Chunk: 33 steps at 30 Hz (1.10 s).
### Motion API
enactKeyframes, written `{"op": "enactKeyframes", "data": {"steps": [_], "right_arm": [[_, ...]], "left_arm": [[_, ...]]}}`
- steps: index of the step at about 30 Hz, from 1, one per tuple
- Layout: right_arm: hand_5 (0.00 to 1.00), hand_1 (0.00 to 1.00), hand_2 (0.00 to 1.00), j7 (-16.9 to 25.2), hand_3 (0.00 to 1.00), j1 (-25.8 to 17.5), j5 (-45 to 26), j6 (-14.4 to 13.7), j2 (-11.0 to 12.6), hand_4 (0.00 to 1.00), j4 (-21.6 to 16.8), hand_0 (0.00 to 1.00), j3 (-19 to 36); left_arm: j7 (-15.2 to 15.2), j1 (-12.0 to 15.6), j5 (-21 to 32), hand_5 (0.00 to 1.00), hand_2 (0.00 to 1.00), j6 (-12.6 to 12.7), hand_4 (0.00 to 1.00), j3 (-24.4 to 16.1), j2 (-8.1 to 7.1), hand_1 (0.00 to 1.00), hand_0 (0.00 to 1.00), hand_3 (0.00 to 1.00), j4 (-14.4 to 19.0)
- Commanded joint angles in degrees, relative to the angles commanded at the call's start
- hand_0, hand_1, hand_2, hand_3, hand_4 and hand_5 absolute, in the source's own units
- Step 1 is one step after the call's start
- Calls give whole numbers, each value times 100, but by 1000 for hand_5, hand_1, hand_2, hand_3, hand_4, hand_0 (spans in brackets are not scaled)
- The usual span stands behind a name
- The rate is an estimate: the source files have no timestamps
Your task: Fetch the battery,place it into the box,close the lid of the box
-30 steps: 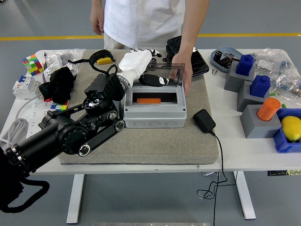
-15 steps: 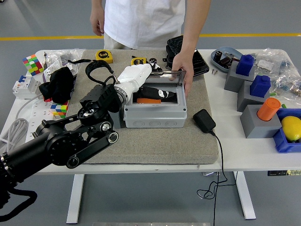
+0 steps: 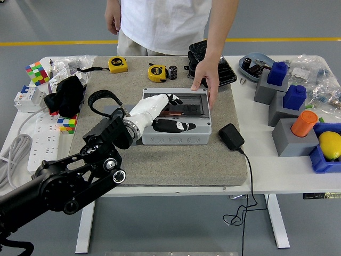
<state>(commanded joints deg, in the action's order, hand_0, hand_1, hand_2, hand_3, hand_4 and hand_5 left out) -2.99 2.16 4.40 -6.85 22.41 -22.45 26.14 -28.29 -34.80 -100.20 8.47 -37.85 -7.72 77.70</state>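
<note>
The robot's white left hand [image 3: 162,112], fingers spread and grasping nothing, lies flat on the closed smoky transparent lid [image 3: 184,102] of the grey plastic box [image 3: 178,133]. An orange battery [image 3: 171,112] shows faintly inside. A person's hand [image 3: 206,81] steadies the box's far right corner.

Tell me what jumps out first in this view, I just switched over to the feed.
The robot's left hand, white with black fingers, lies across the closed lid of the grey box at the middle of the felt mat. A person's hand rests on the box's far right corner. Off to the right, an orange cylinder and blue blocks stand on grey stands.
</note>
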Motion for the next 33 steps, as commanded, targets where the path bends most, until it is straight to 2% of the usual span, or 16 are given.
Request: {"op": "enactKeyframes", "data": {"steps": [4, 10, 14, 23, 27, 30, 33], "right_arm": [[517, 643, 665, 1, 568, -1, 4, -1, -3, 993, 1, 623, 9], [518, 642, 665, 5, 568, 5, 5, -6, -9, 993, 2, 624, 2], [518, 642, 665, 4, 568, 11, -3, -7, -13, 993, 8, 623, -10], [518, 642, 666, -3, 568, 14, -9, -6, -2, 993, 16, 623, -7], [517, 642, 665, -5, 568, 19, -13, -7, 1, 993, 21, 623, -5], [517, 642, 665, -8, 568, 26, -40, -4, -4, 993, 41, 623, -26], [518, 642, 665, -12, 568, 43, -79, -8, -24, 993, 73, 623, -37]], "left_arm": [[15, 137, -5, 654, 789, 5, 977, -151, 65, 788, 774, 779, -5], [105, 331, -27, 650, 787, 67, 974, -525, 50, 786, 768, 778, 226], [410, 552, 219, 648, 762, 288, 974, -820, 60, 778, 751, 770, 393], [1785, 1036, 1858, 626, 727, 1276, 966, -1432, 51, 753, 718, 741, 494], [2418, 1207, 2753, 607, 689, 1525, 963, -1668, 3, 733, 698, 709, 484], [2636, 1323, 3319, 607, 689, 1573, 963, -1878, -23, 733, 698, 709, 478], [2609, 1412, 3545, 616, 678, 1546, 964, -2143, -10, 722, 691, 700, 432]]}}
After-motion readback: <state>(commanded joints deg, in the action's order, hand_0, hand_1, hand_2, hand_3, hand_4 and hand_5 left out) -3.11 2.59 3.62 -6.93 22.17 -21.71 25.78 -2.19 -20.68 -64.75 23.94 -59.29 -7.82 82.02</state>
